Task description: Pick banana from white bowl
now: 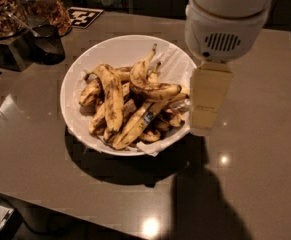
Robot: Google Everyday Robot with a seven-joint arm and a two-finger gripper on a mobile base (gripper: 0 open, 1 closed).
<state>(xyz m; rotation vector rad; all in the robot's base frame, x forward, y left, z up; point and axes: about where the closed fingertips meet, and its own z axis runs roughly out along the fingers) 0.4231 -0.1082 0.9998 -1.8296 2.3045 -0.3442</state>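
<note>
The white bowl [85, 59], wide and lined with crinkled paper, stands mid-table and holds several overripe bananas. The banana [147, 87], short, plump and strongly curved, lies on top of the pile right of centre, its thin stem pointing up and back. A longer banana with a blue sticker [134, 123] lies under it. A long dark-streaked banana [112, 96] lies to its left. My gripper [205, 126] hangs from the white wrist [225, 29] over the bowl's right rim, just right of the banana and not touching it.
Jars of nuts [0, 9] and a dark cup with a spoon [45, 44] stand at the back left, beside a black-and-white marker tag [85, 16]. The brown table [265, 134] has its front edge running along the lower left.
</note>
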